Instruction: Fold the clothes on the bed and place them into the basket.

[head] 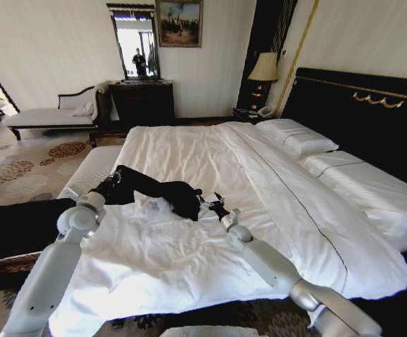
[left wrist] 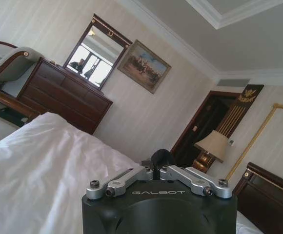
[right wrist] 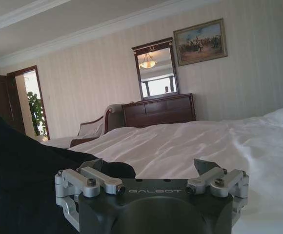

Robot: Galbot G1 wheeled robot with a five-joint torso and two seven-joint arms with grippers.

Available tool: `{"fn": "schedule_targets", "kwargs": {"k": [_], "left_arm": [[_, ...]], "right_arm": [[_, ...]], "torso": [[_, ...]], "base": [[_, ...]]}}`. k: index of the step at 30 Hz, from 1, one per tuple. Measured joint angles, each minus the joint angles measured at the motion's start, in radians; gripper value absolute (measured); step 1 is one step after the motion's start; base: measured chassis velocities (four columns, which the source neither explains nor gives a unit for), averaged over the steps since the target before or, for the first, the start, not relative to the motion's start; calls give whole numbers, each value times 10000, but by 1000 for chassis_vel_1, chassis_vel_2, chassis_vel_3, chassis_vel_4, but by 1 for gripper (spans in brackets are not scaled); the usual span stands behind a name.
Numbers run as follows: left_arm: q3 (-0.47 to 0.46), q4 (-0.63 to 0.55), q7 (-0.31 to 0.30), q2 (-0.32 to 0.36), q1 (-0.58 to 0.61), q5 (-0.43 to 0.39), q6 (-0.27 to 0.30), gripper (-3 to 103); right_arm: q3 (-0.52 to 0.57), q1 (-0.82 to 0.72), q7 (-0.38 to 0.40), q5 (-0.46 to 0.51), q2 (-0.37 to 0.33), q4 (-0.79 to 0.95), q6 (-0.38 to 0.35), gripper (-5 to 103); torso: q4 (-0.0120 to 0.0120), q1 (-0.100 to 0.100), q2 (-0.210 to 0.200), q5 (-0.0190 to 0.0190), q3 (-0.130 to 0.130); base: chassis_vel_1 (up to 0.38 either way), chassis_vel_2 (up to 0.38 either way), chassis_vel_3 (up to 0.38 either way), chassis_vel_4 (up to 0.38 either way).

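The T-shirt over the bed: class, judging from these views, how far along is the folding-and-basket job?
Early stage. Done: nothing finished; the black T-shirt is held up at one end over the white bed, not folded. In hand: the left gripper sits at one end of it, fingers closed together; the right gripper sits at the other end, fingers apart. Left: completing the fold and moving the shirt to the basket.

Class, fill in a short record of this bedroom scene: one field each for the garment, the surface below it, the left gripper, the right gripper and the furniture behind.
garment: black T-shirt, bunched up, not folded
surface: white duvet of the bed
left gripper: at the T-shirt's left end, high over the duvet, fingers drawn together
right gripper: at the T-shirt's right end, fingers spread apart, dark cloth beside it
furniture behind: dark dresser with mirror, chaise longue, bedside lamp
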Motion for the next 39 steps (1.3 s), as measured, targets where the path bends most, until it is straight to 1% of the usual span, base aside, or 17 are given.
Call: {"fn": "schedule_targets", "kwargs": {"k": [3,4,6,8,9,11,16,18,21,22,24,26,28,30,31,36,39], "left_arm": [[-115,-672,-269,167,-72,-374,46,1],[-115,-672,-269,167,-72,-374,46,1],[-215,-1182,-388,298,-121,-704,90,1],[-270,-1432,-419,398,-158,-896,91,1],[-270,-1432,-419,398,-158,-896,91,1],[-347,-1765,-444,578,-245,-1289,91,1],[-557,-2102,-441,677,-413,-1788,79,1],[-618,-2137,-440,677,-380,-1804,78,1],[-1650,-2404,-315,512,770,-1500,109,1],[-1650,-2404,-315,512,770,-1500,109,1],[-2340,-2376,-208,359,1590,-1168,105,1],[-2624,-2169,-201,257,2054,-1014,55,1],[-2628,-2014,-200,222,2146,-931,20,1],[-2554,-1696,-127,101,2261,-676,-31,1],[-2554,-1696,-127,101,2261,-676,-31,1],[-2624,-962,-115,-185,2429,-102,-123,1],[-2689,-129,-214,-356,2502,350,-293,1]], "right_arm": [[7,-216,-47,-1183,-2,294,451,100],[7,-216,-47,-1183,-2,294,451,100],[5,-398,-343,-1975,99,449,966,100],[-2,-569,-501,-2311,180,615,1264,100],[-2,-569,-501,-2311,180,615,1264,100],[-4,-928,-624,-2674,267,929,1539,100],[13,-1441,-595,-2842,366,1087,1609,100],[26,-1501,-548,-2841,406,1087,1619,100],[60,-1911,103,-2614,793,1169,1573,100],[60,-1911,103,-2614,793,1169,1573,100],[71,-2098,262,-2653,964,1188,1506,100],[123,-2318,295,-2992,1063,1190,1489,100],[190,-2457,308,-3204,1075,1204,1490,100],[288,-2660,335,-3797,1148,1223,1510,100],[288,-2660,335,-3797,1148,1223,1510,100],[203,-2671,392,-4663,1411,1087,1619,100],[128,-2574,403,-5048,1510,989,1722,100]], "torso": [[-3,0,0,0,0],[-3,0,0,0,0],[-1,0,0,3,0],[0,0,0,1,0],[0,0,0,1,0],[2,0,0,0,-1],[-6,-1,1,0,-1],[-6,0,0,1,-1],[-1,1,0,0,0],[-1,1,0,0,0],[6,-1,0,-1,-1],[12,-2,1,-1,-2],[8,-2,1,-2,-2],[-10,-1,1,-4,-2],[-10,-1,1,-4,-2],[-2,2,0,1,0],[2,1,1,-1,0]], "base": [[0,0,0,0],[0,0,0,0],[0,0,0,0],[0,0,0,0],[0,0,0,0],[0,0,0,0],[0,0,0,0],[0,0,0,0],[0,0,0,0],[0,0,0,0],[0,0,0,0],[0,0,0,0],[0,0,0,0],[0,0,0,0],[0,0,0,0],[0,0,0,0],[0,0,0,0]]}}
